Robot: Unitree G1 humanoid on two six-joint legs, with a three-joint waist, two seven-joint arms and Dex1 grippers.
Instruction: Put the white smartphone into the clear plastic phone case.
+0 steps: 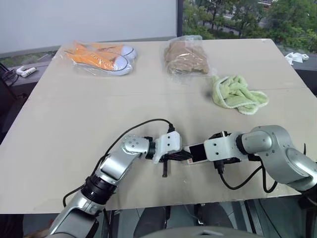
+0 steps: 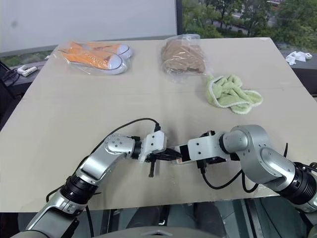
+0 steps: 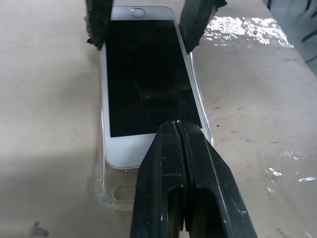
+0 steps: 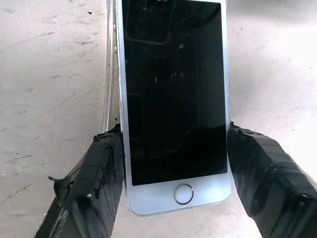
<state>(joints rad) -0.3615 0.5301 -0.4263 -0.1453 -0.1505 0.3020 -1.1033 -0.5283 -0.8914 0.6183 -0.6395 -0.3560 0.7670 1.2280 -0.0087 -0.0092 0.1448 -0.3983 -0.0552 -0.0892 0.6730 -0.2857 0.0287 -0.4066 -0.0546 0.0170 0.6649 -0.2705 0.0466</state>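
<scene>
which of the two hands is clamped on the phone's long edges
The right hand: its two black fingers grip the sides of the white smartphone near the home button. The left hand is shut, fingers pressed together over the phone's opposite end.

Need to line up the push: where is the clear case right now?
The clear plastic phone case lies under the white smartphone near the table's front edge, between the shut left gripper and the right gripper.

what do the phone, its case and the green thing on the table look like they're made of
White smartphone: glossy black glass front, judging by its reflections, with a smooth white bezel, probably glass or plastic. Clear plastic phone case: thin see-through plastic, the table visible through it, edges faintly shiny. Green cloth: soft fuzzy fabric, crumpled in folds, likely terry or microfibre.
</scene>
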